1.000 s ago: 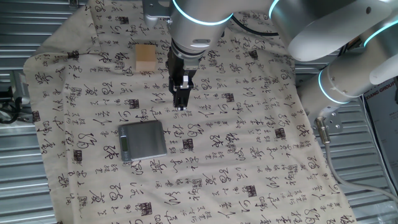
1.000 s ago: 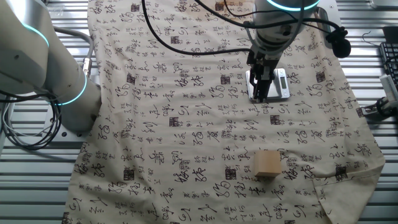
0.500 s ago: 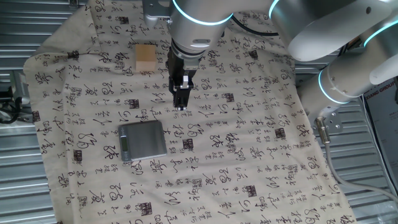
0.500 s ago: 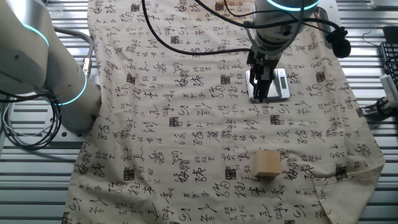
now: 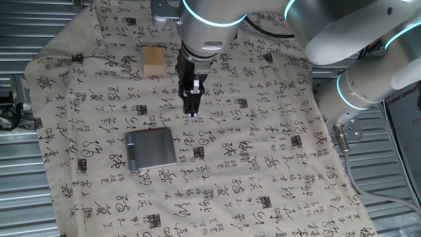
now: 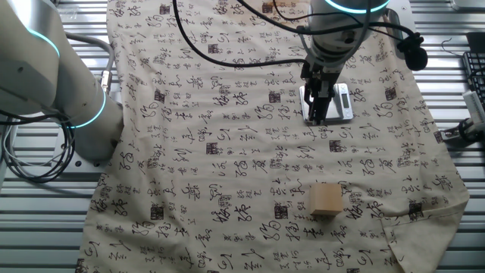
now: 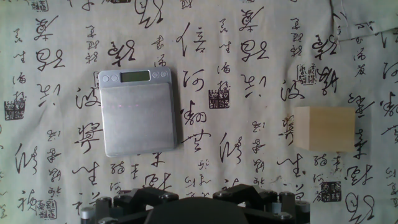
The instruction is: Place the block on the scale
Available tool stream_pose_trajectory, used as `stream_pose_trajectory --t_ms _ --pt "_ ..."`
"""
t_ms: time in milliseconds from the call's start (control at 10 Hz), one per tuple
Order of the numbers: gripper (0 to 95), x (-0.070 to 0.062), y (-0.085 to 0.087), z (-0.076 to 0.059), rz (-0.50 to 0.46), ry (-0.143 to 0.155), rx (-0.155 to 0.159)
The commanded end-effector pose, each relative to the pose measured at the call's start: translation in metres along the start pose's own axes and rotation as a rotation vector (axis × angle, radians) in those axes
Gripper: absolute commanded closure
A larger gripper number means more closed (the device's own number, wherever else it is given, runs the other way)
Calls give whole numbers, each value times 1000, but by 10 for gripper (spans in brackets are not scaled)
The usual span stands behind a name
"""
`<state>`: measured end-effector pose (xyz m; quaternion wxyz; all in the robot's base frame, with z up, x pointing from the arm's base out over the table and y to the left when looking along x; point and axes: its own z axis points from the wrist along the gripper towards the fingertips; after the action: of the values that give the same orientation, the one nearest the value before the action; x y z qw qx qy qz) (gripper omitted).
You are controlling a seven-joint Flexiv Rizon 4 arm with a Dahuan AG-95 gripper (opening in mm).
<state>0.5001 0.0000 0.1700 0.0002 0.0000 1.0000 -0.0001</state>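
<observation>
The block (image 5: 154, 61), a light tan wooden cube, stands on the printed cloth toward the back, left of centre; it also shows in the other fixed view (image 6: 326, 200) and at the right of the hand view (image 7: 324, 128). The scale (image 5: 152, 148), a flat grey plate with a display strip, lies nearer the front; in the other fixed view (image 6: 342, 102) the arm partly hides it, and it sits left of centre in the hand view (image 7: 138, 118). My gripper (image 5: 191, 110) hangs above the cloth between the two, empty, with a gap between its fingers (image 7: 163, 194).
A beige cloth (image 5: 263, 164) printed with black characters covers the table (image 5: 20, 197), whose ribbed metal shows around it. The robot's white base and arm links (image 5: 368, 79) stand at the right edge. A cable (image 6: 30, 163) lies off the cloth at the left.
</observation>
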Motion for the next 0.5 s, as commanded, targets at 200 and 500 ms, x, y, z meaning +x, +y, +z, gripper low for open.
stream_pose_trajectory --t_ms 200,500 --pt "950 0 0 0 -69 -66 22" --pt "950 0 0 -1 -69 -64 24"
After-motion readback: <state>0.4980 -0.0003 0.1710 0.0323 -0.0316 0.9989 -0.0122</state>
